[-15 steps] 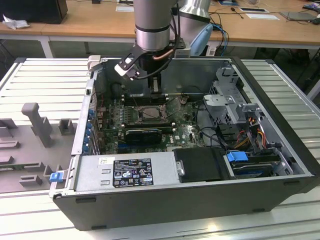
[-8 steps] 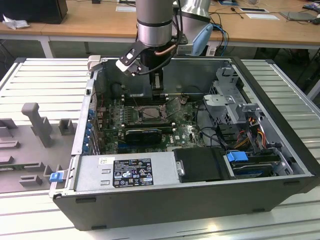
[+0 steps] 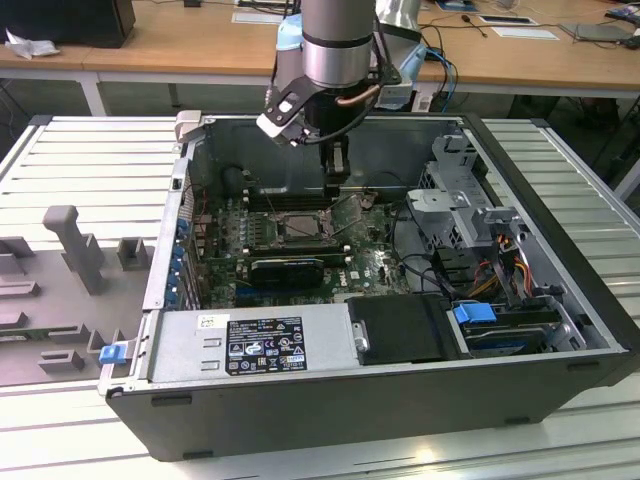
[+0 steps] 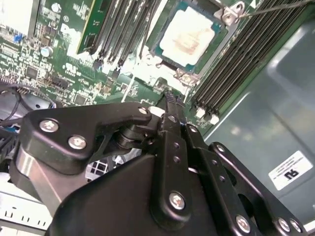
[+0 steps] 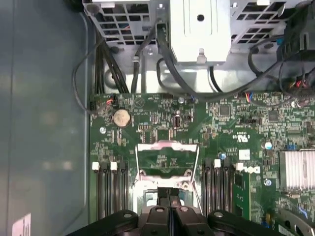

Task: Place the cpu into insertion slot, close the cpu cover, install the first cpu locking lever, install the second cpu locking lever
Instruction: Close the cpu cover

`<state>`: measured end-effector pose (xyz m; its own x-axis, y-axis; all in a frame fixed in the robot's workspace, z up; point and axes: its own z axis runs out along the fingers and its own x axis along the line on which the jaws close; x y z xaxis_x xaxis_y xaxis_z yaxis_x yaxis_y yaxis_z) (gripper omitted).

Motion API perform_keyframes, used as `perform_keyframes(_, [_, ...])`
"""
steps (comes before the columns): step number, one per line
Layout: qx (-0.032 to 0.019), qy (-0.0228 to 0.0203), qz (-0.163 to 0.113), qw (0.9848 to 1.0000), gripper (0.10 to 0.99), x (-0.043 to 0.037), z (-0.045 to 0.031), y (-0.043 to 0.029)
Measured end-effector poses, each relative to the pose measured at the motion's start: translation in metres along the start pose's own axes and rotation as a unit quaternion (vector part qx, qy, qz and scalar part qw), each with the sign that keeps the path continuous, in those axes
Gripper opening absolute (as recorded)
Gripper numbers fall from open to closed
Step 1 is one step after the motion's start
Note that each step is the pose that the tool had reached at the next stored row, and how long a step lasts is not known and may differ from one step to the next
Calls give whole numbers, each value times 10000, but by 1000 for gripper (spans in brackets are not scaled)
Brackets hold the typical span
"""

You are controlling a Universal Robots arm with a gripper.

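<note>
The gripper is held closed and empty beside the raised cover, which could be bent if struck off-centre.

Print on the black label is illegible.

I see soft, even light from overhead. The ribbed table looks washed pale, while the inside of the computer case lies in shadow. In the second wrist view the chip glares. The case wall carries faint pale reflections.
</note>
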<state>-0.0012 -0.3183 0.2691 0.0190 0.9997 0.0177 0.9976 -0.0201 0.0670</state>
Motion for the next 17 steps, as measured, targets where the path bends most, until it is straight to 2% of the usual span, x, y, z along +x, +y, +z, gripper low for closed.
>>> perform_keyframes(2, [0, 0, 1, 10000, 106, 0, 9, 58])
perform_keyframes(8, [0, 0, 0, 10000, 106, 1, 54, 135])
perform_keyframes(11, [6, -1, -1, 10000, 106, 3, 80, 210])
perform_keyframes(12, [11, -1, 0, 10000, 106, 5, 100, 270])
perform_keyframes(15, [16, -2, -1, 10000, 106, 6, 128, 371])
perform_keyframes(16, [18, -1, 0, 10000, 106, 8, 138, 436])
perform_keyframes(17, [17, 0, -1, 10000, 106, 10, 143, 470])
